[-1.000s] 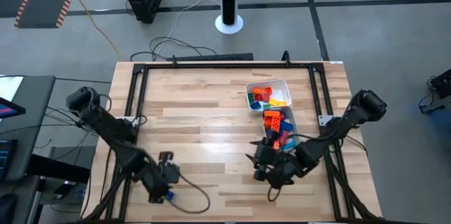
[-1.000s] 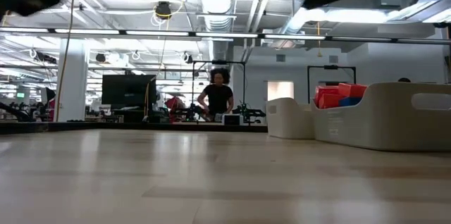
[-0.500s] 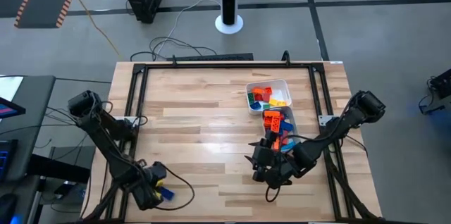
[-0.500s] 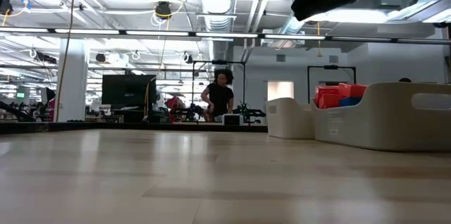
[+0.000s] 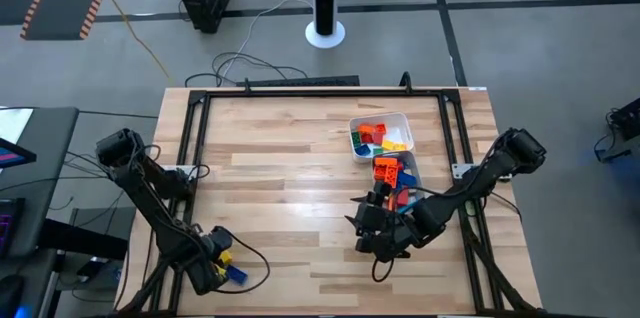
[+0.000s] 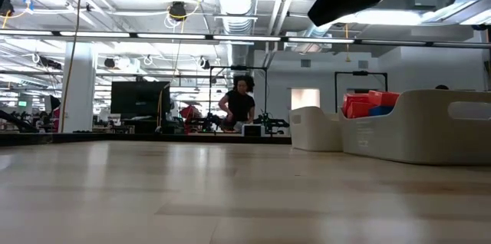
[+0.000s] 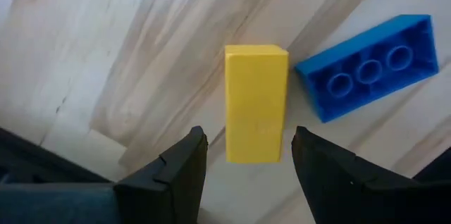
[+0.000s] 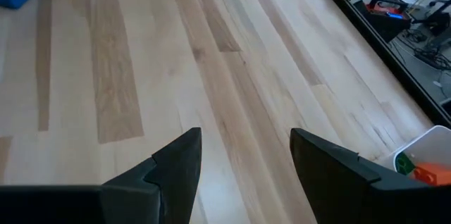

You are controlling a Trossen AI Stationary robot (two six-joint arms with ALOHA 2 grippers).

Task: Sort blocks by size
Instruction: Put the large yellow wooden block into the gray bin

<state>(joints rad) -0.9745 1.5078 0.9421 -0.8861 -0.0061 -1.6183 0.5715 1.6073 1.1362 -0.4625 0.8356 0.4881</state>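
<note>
A yellow block (image 7: 256,103) and a blue block (image 7: 366,69) lie flat on the wood side by side at the table's near left corner; they also show in the high view, the yellow block (image 5: 222,256) and the blue block (image 5: 236,275). My left gripper (image 7: 246,160) is open above them, its fingers on either side of the yellow block's near end, apart from it. My right gripper (image 5: 368,240) is open and empty over the table's near right part, beside the tubs. Other blocks lie in the two tubs.
A white tub (image 5: 352,123) with red, orange, yellow and blue blocks stands at the far right. A second tub (image 5: 414,170) with orange and red blocks stands just nearer. Both tubs show in the low view (image 6: 418,125). A person stands in the room behind.
My left gripper has gone toward the table's near left corner and now stands over the yellow and blue blocks. My right gripper has shifted a little toward the table's left edge. The blocks lie where they were.
</note>
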